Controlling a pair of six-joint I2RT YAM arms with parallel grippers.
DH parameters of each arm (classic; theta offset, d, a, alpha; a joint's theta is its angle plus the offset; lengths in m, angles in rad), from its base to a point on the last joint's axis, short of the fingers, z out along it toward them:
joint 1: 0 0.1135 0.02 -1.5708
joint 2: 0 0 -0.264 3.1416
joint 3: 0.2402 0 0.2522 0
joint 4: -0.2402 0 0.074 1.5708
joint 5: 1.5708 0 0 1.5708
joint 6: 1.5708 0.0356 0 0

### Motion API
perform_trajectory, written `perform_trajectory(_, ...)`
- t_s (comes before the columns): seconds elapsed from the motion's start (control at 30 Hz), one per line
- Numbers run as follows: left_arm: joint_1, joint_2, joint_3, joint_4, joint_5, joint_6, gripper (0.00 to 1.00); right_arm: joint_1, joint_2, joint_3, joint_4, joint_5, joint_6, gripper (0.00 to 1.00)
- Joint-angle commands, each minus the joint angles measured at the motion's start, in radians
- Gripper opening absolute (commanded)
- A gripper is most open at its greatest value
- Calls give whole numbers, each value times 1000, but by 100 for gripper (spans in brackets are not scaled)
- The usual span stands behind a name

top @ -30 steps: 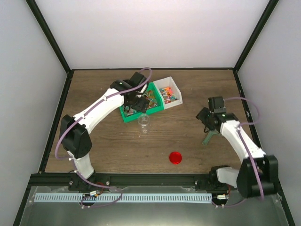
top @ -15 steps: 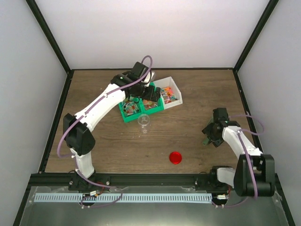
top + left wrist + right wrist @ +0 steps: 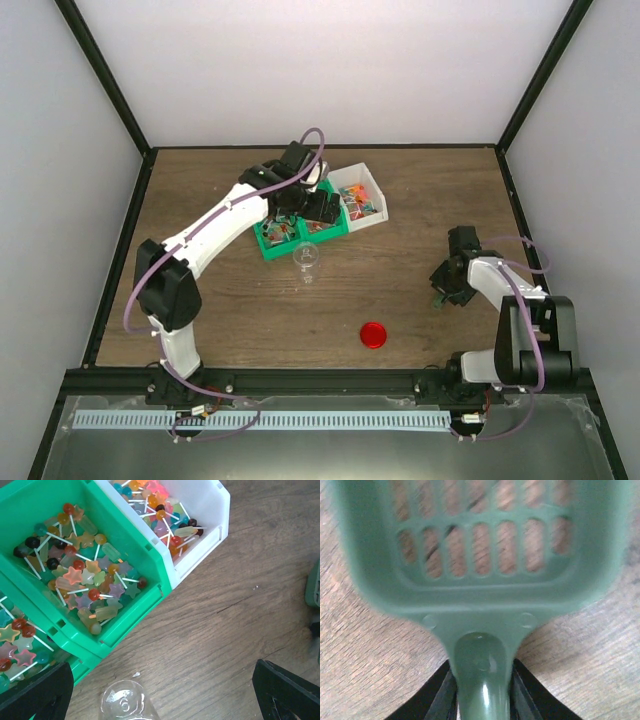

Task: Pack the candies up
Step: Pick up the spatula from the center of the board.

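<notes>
The candies [image 3: 85, 577] are small lollipops and star-shaped sweets, lying in green bins [image 3: 156, 569] and a white bin [image 3: 202, 555]; they also show in the top view [image 3: 362, 198]. My left gripper [image 3: 160, 690] is open and empty above the bins, with a small clear jar [image 3: 125, 707] just in front of them. In the top view it [image 3: 318, 211] hovers over the bins, with the jar [image 3: 306, 258] standing in front of them. My right gripper [image 3: 482, 682] is shut on the handle of a green slotted scoop [image 3: 480, 580], low over the table at the right [image 3: 445, 288].
A round red lid [image 3: 373, 334] lies on the wood near the front, between the arms. The green bins [image 3: 268, 243] and the white bin [image 3: 372, 222] sit at the back centre. Black frame rails border the table.
My left gripper has moved right and back from the left green bin to over the bins' right side. My right gripper has come down toward the front right and closed on the scoop.
</notes>
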Motion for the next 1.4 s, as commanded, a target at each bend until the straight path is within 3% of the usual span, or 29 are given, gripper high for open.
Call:
perform_trajectory(0.0,-1,-40,-12,32,-38,-65,100,-6,15,29,16,1,-62,26)
perform_trajectory(0.2,26,-29,-6,103,19,-159,100,69,-20,75,29,-22,-126,16)
perform_trajectory(0.37,74,-8,20,165,107,-204,100,210,-8,135,28,-37,-141,16)
perform_trajectory(0.6,93,88,108,222,388,-169,100,396,-44,186,148,-141,-277,18)
perform_trajectory(0.73,106,104,95,285,448,-138,100,459,-84,185,227,-201,-377,18)
perform_trajectory(0.87,109,157,161,221,495,-70,99,505,-72,221,239,-249,-466,18)
perform_trajectory(1.1,109,223,212,101,510,-1,89,511,-43,277,255,-306,-517,18)
perform_trajectory(1.2,109,225,204,99,515,1,76,512,-38,294,247,-316,-530,18)
perform_trajectory(1.37,108,234,208,97,546,5,62,512,-26,306,235,-338,-540,18)
